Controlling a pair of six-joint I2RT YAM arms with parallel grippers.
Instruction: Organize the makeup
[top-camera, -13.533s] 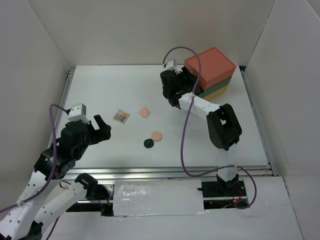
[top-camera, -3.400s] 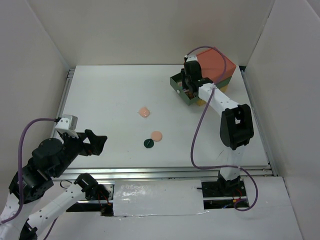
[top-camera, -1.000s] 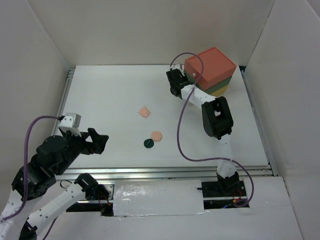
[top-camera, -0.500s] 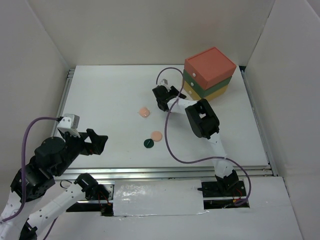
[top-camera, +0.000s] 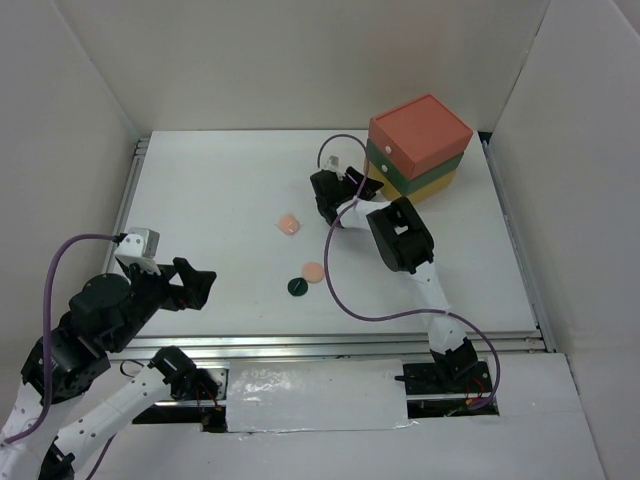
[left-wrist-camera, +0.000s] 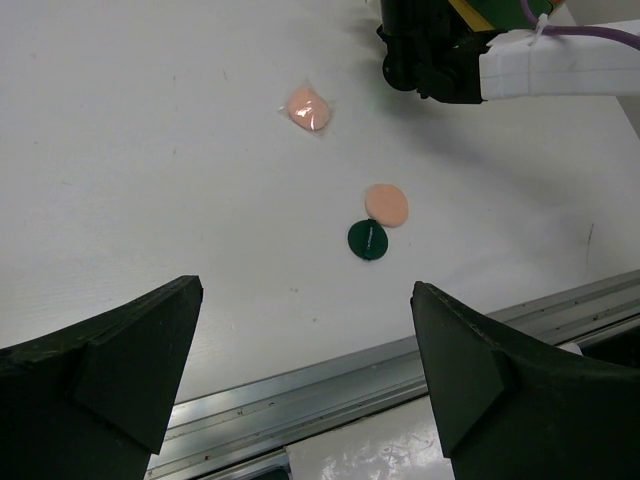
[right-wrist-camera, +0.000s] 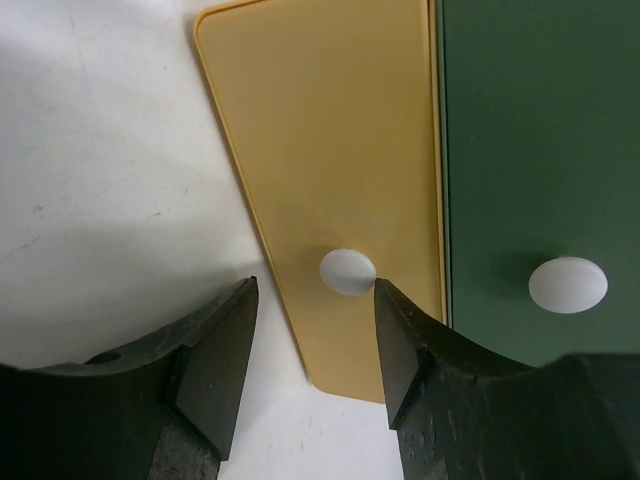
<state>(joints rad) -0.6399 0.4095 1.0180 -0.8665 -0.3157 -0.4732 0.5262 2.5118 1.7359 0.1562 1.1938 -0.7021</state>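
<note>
Right gripper (right-wrist-camera: 315, 292) stood partly open and empty before the yellow drawer's knob (right-wrist-camera: 348, 271). Left gripper (left-wrist-camera: 305, 292) gaped wide, facing 2 compacts (left-wrist-camera: 308, 108) and a disc (left-wrist-camera: 367, 240).

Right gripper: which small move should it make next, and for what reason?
Probably ease the right gripper forward until its open jaws straddle the white knob of the yellow drawer, then close. The knob already lies in line between them, the drawer looks shut, and peach compacts and a dark green disc lie on the table.

Overhead and left wrist views share the table (top-camera: 200, 190).
</note>
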